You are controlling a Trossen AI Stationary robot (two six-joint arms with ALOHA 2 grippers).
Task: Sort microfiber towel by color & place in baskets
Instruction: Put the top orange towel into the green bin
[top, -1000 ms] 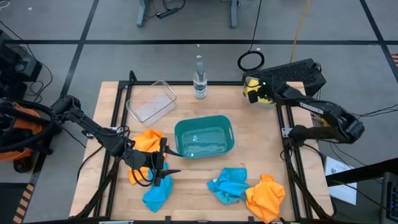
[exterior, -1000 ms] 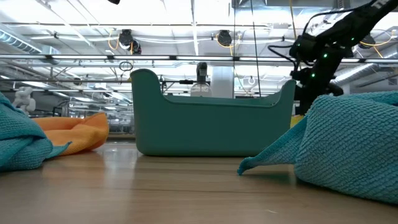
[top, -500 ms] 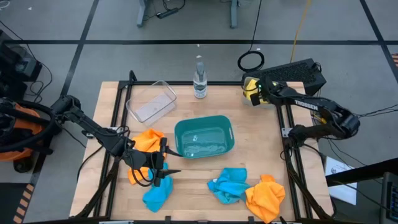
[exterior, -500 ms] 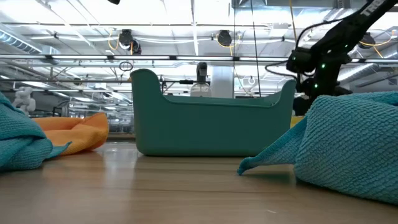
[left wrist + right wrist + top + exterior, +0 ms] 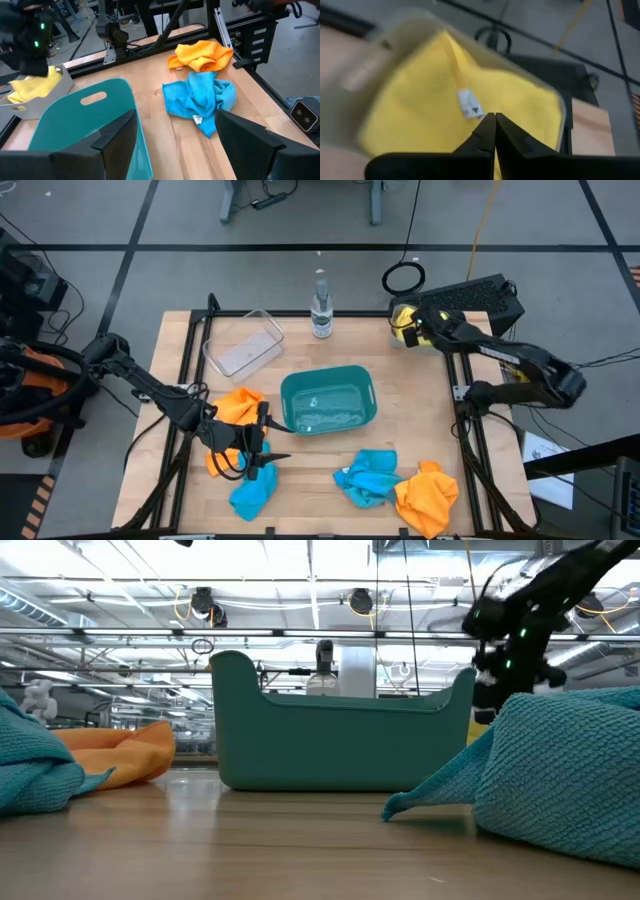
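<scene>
Towels of orange and blue microfiber lie crumpled across a pale wooden table [image 5: 420,430]. At the table's nine o'clock side, the left gripper [image 5: 257,442] hangs with its two dark fingers spread wide and nothing between them, above an orange towel [image 5: 236,408] and a blue towel [image 5: 252,492] just beside it. At the centre sits the teal plastic basket [image 5: 328,399], largest of three rounded tubs, with the clear basket [image 5: 243,344] at its eleven o'clock. A blue towel [image 5: 368,476] and an orange towel [image 5: 428,494] touch at five o'clock. At one o'clock, the right gripper [image 5: 491,120], fingers pressed shut, hovers over the pale grey basket [image 5: 31,100] holding a yellow towel [image 5: 445,115]. A clear bottle [image 5: 320,308] stands at twelve o'clock. Grey floor surrounds the table.
</scene>
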